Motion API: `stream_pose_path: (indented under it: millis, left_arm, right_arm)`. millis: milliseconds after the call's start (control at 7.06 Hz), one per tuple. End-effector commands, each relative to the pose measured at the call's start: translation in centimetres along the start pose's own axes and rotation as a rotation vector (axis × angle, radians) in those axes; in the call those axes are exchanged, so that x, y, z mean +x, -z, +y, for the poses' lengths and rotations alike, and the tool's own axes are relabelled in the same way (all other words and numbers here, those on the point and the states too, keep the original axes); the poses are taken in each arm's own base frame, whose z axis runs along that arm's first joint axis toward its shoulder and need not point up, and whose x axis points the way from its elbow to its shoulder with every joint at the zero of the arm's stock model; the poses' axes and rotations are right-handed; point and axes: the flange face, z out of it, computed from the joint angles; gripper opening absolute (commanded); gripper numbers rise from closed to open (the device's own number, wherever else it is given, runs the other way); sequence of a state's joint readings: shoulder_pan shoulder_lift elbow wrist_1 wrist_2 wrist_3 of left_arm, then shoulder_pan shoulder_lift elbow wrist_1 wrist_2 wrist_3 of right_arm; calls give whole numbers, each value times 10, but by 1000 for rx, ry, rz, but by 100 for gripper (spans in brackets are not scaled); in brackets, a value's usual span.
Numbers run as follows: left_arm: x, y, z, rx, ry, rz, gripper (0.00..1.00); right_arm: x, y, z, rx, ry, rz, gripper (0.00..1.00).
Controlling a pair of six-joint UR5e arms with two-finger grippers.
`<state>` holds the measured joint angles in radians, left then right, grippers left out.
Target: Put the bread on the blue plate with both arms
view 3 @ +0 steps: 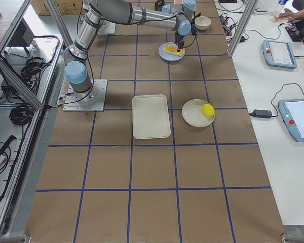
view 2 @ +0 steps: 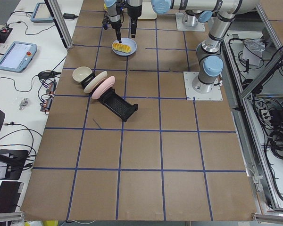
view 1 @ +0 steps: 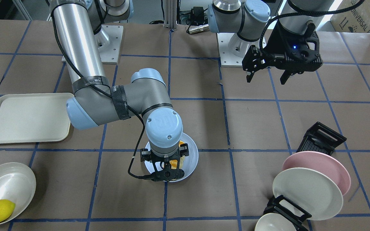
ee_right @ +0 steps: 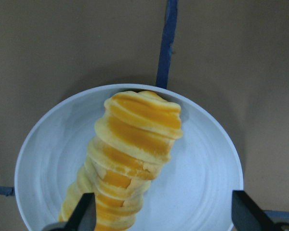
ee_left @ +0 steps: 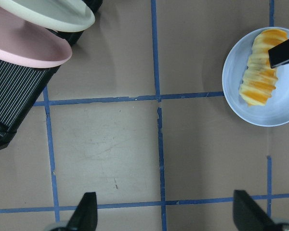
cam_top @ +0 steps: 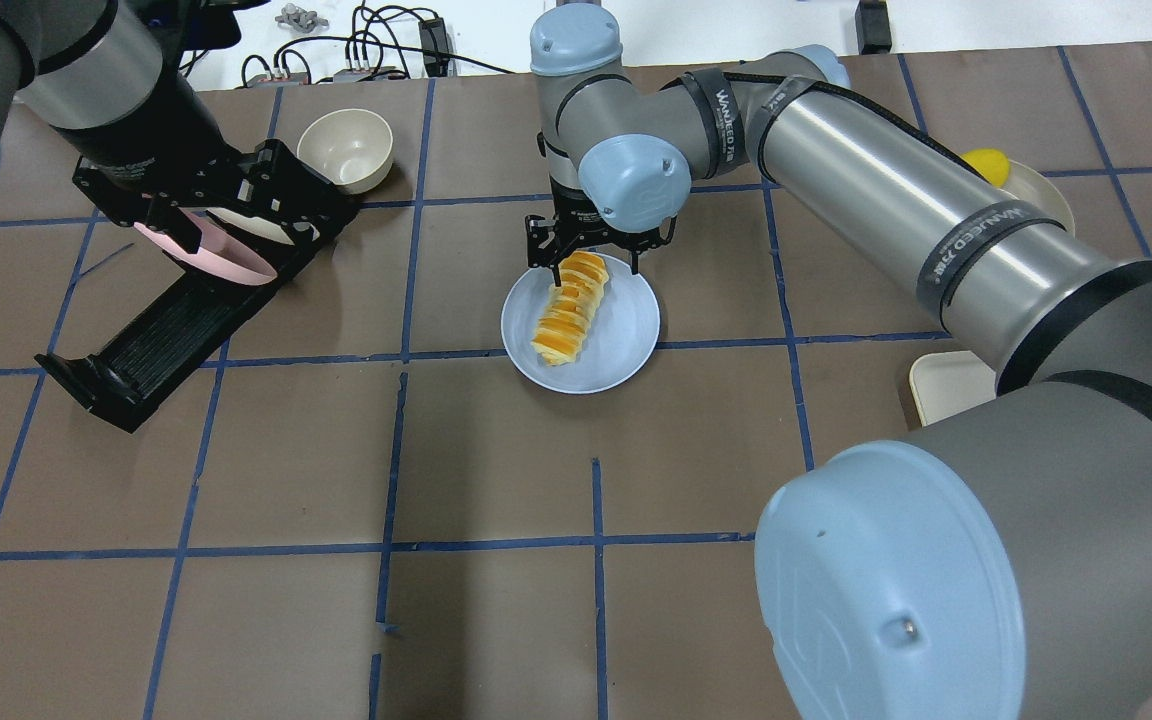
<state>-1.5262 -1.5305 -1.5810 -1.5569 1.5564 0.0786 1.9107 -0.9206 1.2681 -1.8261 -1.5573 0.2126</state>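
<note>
While the bread (cam_top: pixel 569 310) lies on the blue plate (cam_top: pixel 628 340), the right end effector (cam_top: pixel 584 258) straddles one end, jaws wide, and the left end effector (view 1: pixel 266 79) hangs wide, empty.

The right arm (view 1: pixel 85 64) and the left arm (view 1: pixel 233 19) are both built from fat round parts. The biggest part is the right arm's long shiny silver tube (view 1: pixel 75 41). At the far end of that tube is a dull grey elbow (view 1: pixel 133 99) with round pale-blue caps (view 1: pixel 164 123). One cap has raised letters and a tiny screw (view 1: pixel 169 137). Black tape bands (view 1: pixel 90 81) with white letters wrap that end of the tube, and a thin black cable (view 1: pixel 130 174) runs along the tube. At the tube's other end is another grey joint with a pale-blue cap. The black, blocky left gripper (view 1: pixel 266 77) has a small blue light (view 1: pixel 294 47).
</note>
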Motion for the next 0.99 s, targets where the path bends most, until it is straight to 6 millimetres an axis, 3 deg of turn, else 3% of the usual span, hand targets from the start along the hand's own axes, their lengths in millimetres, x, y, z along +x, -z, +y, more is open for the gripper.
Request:
stream_pose_path:
  millis: [0, 142, 283, 567, 709, 850]
  left_arm:
    - [-8, 1, 0, -3, 17, -3, 100]
    - [-10, -3, -2, -13, 22, -5, 100]
    - [-9, -5, -4, -16, 31, -2, 100]
    - [-8, -5, -3, -16, 30, 0, 100]
    - [-8, -5, -3, -16, 30, 0, 100]
    - [-8, -5, -3, -16, 30, 3, 100]
  right_arm:
    - [22, 73, 17, 118, 34, 82, 100]
    - [46, 97, 16, 156, 50, 94, 100]
    - [86, 124, 16, 181, -9, 92, 100]
    - [156, 187, 37, 243, -114, 98, 100]
    - [165, 214, 52, 289, -131, 116, 100]
    - [179, 221, 53, 300, -117, 126, 100]
